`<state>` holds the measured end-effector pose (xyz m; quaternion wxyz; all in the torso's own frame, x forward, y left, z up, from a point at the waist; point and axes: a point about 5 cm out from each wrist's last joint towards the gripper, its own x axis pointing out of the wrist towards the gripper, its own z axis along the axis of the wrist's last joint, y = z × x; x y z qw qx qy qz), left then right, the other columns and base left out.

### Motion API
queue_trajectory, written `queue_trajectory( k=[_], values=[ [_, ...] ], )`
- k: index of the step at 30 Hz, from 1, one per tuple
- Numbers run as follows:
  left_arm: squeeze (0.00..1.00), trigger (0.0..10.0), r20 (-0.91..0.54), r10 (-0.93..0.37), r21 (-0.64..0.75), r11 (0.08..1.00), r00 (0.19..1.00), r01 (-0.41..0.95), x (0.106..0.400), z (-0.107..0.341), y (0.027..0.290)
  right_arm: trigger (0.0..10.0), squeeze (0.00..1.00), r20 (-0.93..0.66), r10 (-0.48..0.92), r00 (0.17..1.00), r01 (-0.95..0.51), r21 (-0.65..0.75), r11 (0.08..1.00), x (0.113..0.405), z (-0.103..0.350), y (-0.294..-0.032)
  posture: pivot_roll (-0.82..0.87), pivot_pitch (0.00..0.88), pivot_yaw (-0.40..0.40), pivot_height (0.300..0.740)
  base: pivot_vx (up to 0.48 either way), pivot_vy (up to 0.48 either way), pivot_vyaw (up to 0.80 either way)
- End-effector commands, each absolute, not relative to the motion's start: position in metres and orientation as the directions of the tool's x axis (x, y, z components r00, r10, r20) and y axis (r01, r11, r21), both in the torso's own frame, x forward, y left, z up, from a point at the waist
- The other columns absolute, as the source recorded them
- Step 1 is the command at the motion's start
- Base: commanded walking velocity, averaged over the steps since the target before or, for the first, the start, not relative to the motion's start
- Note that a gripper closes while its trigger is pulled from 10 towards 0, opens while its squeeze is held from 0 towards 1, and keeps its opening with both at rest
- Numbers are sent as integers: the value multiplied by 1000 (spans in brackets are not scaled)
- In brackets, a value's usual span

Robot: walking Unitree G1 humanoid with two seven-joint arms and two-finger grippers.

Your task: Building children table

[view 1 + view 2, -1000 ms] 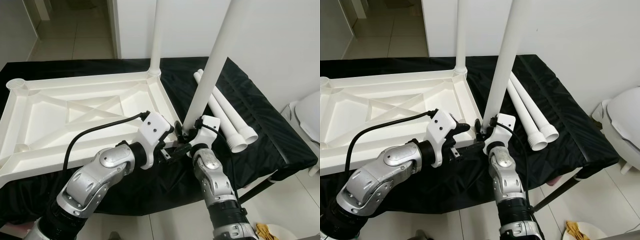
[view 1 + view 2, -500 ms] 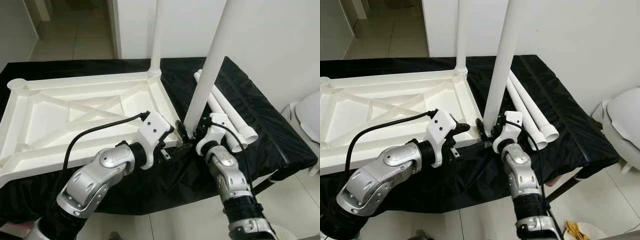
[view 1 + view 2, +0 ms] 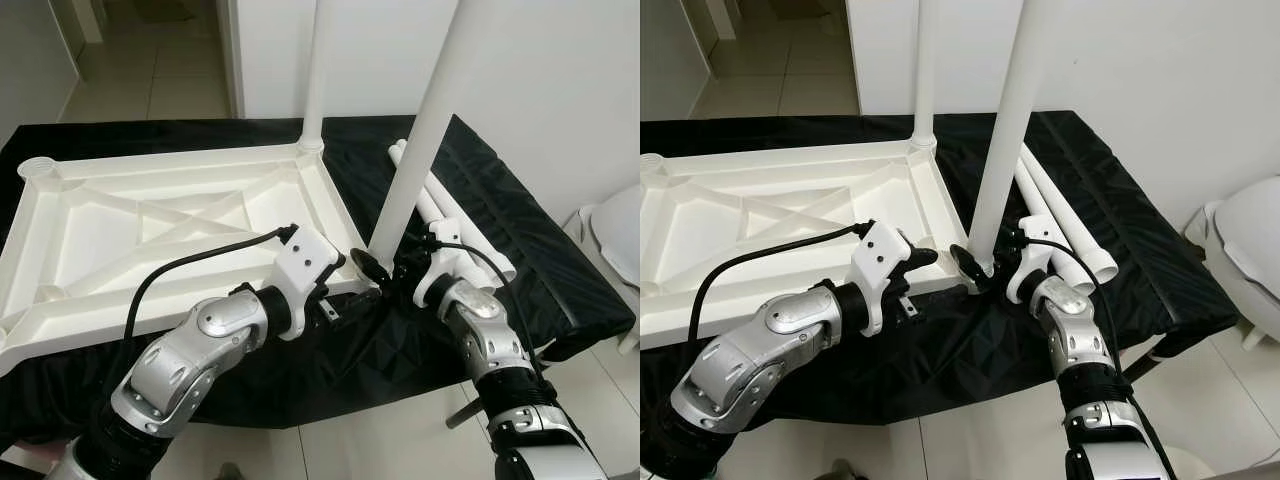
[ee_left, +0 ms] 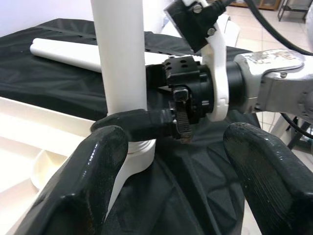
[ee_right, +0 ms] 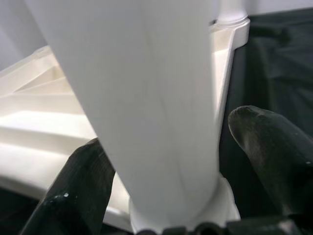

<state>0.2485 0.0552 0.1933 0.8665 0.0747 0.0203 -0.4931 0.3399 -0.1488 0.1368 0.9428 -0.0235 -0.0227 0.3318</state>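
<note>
Fingers bracket the foot of an upright leg at the near right corner of the upturned tabletop

Right gripper (image 3: 385,272) has its fingers (image 5: 266,149) spread to either side of the near leg (image 3: 420,140) just above its socket, not clamped on it as far as the wrist view shows; the left gripper (image 4: 181,161) waits open just beside that corner, its fingers (image 4: 95,171) parted and holding nothing. The tabletop (image 3: 150,225) lies upside down on the black-draped surface (image 3: 540,250), with a second leg (image 3: 316,70) standing in the far right corner socket and two spare legs (image 3: 450,225) lying flat near the surface's right edge. The near leg's long axis runs straight up, so any turning or pressing must follow that vertical line; the right arm is the nearer one.
</note>
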Motion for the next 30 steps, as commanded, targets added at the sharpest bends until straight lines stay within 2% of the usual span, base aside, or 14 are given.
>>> queue_trajectory(
  k=[1,7,8,9,10,11,12,13,21,30],
  values=[
    [0,10000,-120,-881,111,447,458,888,244,193,55,10000,0,21,654,756,-651,-79,755,345,139,-152,-12,7,-35,740,0,0,0],
    [0,10000,-122,-880,112,448,460,887,244,193,56,9922,0,3,696,718,-691,-119,713,354,143,-151,-6,11,-34,740,0,0,0],
    [0,10000,-123,-879,112,448,460,887,244,193,56,9333,0,-1,705,709,-700,-121,704,355,143,-151,-4,14,-32,740,0,0,0],
    [0,10000,-124,-879,112,449,460,887,243,193,56,7608,0,-6,708,706,-703,-124,700,356,143,-150,-1,15,-32,740,0,0,0],
    [0,10000,-125,-879,112,449,461,887,243,194,56,4000,0,-14,714,700,-710,-127,693,356,142,-150,-1,15,-32,740,0,0,0],
    [0,10000,-125,-879,112,449,461,887,243,194,56,4000,0,-14,714,700,-710,-127,693,356,142,-150,-1,15,-32,740,0,0,0],
    [0,10000,-125,-878,112,449,461,886,243,194,57,2314,0,-23,719,695,-714,-137,686,356,141,-150,2,18,-32,740,0,0,0],
    [0,10000,-126,-877,112,452,463,885,243,194,57,0,0,-38,728,685,-725,-136,675,356,138,-150,3,19,-33,740,0,0,0],
    [0,10000,-125,-874,112,457,469,882,244,195,58,0,0,-42,745,666,-743,-122,658,354,132,-152,1,29,-27,740,0,0,0],
    [0,10000,-123,-874,113,459,471,881,245,197,59,0,0,-52,717,696,-718,-92,690,350,124,-152,-6,40,-23,740,0,0,0]
  ],
)
